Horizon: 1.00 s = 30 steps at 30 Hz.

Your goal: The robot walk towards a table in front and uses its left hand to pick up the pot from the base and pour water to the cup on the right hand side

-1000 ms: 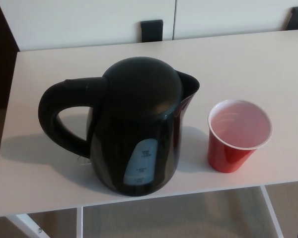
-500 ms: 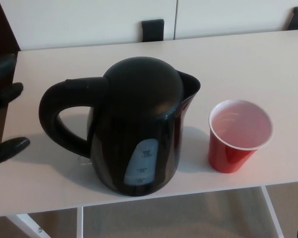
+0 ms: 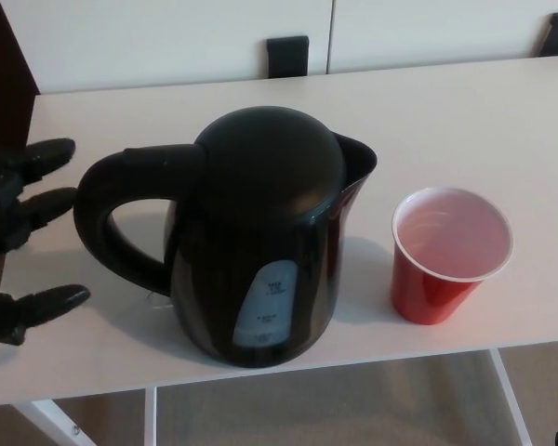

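A black electric kettle point(image 3: 260, 232) stands near the front edge of the white table point(image 3: 446, 111), its handle point(image 3: 107, 218) facing left and its spout to the right. A red plastic cup point(image 3: 446, 255) with a white inside stands upright to the kettle's right, apart from it. My left hand point(image 3: 19, 232) reaches in from the left edge, open with its fingers point(image 3: 42, 153) and thumb point(image 3: 46, 305) spread, just left of the handle and not touching it. The kettle hides its base. Only a fingertip of the right hand shows, at the bottom right corner.
A white wall or cabinet runs behind the table, with dark chair tops point(image 3: 287, 54) at its far edge. A white table leg point(image 3: 46, 423) and beige floor point(image 3: 353, 409) show below the front edge.
My left hand has come in from the left edge and moved right toward the kettle's handle, fingers spread. Kettle and cup have stayed put.
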Available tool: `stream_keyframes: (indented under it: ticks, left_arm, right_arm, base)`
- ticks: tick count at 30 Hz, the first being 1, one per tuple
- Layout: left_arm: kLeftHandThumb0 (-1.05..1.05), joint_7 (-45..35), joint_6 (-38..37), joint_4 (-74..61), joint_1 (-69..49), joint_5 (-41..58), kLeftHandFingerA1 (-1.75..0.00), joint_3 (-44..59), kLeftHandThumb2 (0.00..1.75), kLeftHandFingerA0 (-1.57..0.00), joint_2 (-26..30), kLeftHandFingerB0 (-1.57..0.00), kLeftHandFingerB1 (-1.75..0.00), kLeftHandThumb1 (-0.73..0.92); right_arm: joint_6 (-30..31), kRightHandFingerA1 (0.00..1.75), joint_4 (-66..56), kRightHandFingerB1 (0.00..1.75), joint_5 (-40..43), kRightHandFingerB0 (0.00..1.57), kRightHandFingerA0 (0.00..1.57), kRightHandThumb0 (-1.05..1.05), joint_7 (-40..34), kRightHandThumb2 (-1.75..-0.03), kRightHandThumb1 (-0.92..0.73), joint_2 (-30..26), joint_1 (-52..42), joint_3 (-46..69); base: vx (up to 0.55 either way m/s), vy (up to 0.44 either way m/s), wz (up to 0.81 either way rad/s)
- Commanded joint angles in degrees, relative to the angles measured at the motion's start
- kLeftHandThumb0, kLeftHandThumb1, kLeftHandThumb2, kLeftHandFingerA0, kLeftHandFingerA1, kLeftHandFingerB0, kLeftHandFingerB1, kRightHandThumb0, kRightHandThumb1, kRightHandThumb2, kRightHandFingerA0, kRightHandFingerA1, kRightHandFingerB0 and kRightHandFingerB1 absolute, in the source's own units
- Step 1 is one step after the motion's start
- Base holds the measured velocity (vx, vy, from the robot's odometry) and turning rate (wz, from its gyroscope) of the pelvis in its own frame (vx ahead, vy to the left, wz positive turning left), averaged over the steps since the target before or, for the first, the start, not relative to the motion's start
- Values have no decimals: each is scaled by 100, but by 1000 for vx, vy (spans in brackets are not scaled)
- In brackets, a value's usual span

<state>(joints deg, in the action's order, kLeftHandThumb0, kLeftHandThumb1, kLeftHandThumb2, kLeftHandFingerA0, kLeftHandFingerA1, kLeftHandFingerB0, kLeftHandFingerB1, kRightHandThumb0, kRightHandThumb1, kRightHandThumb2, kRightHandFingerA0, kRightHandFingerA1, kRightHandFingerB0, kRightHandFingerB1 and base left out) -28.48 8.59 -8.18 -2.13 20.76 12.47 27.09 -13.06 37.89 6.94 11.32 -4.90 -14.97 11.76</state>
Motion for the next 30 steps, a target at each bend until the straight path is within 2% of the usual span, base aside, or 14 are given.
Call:
stream_keyframes:
  ticks: [1, 3, 4, 9, 12, 13, 19, 25, 26, 27, 30]
  left_arm:
    - [-40, 136, -121, 78, 138, -312, -33, -164, 52, -18, -96, -17, -30, 40]
    - [-40, 248, -48, 90, 225, -358, -33, -217, 52, -21, -175, -18, -30, 40]
    - [-22, 330, -42, 124, 282, -425, -50, -248, 80, -6, -227, -6, -49, 23]
    - [-20, 608, -2, 239, 475, -523, -51, -251, 83, -10, -479, -9, -50, 28]
    - [-20, 794, 7, 357, 655, -602, -52, -273, 83, -12, -669, -11, -51, 26]
    - [-41, 825, -1, 377, 685, -633, -41, -281, 60, -27, -704, -21, -37, 39]
    - [-42, 984, 116, 388, 855, -680, -41, -330, 60, -28, -918, -23, -37, 39]
    - [-42, 1379, 546, 474, 1020, -564, -43, -217, 63, -32, -1211, -28, -40, 41]
    - [-34, 1385, 542, 543, 1060, -547, -38, -190, 54, -35, -1235, -29, -34, 47]
    - [-39, 1387, 539, 603, 1100, -548, -42, -173, 61, -30, -1252, -27, -38, 44]
    - [-34, 1415, 531, 746, 1199, -618, -38, -191, 54, -34, -1253, -29, -34, 48]
  right_arm:
    - [-102, 46, 66, 37, 6, 6, 19, -56, -65, -77, -55, -39, 24, 26]
    - [-65, 46, 12, 38, 23, 7, 19, -55, -74, -77, -56, -36, 19, 35]
    - [-24, 46, -47, 38, 13, 7, 20, -55, -87, -77, -56, -40, 3, 25]
    - [-3, 47, -114, 38, 11, 6, 21, -56, -100, -78, -55, -22, 6, 3]
    - [9, 47, -127, 38, 48, 8, 22, -55, -84, -75, -56, -13, 21, 17]
    - [8, 46, -123, 39, 71, 8, 21, -55, -74, -75, -55, -6, 27, 30]
    - [62, 46, -162, 38, 91, 7, 21, -55, -81, -76, -55, -3, 73, 38]
    - [3, 48, -49, 39, 83, 7, 22, -58, -67, -77, -52, -15, 145, 49]
    - [38, 47, -59, 39, 94, 7, 22, -57, -78, -77, -53, -10, 162, 56]
    - [69, 47, -74, 39, 82, 7, 22, -57, -95, -77, -53, -14, 173, 50]
    - [106, 47, -74, 40, 92, 7, 21, -57, -92, -77, -53, -25, 219, 56]
  base:
    - [0, 0, 0]
    - [0, 0, 0]
    - [0, 0, 0]
    - [0, 0, 0]
    - [0, 0, 0]
    - [0, 0, 0]
    - [0, 0, 0]
    - [0, 0, 0]
    - [0, 0, 0]
    - [0, 0, 0]
    - [0, 0, 0]
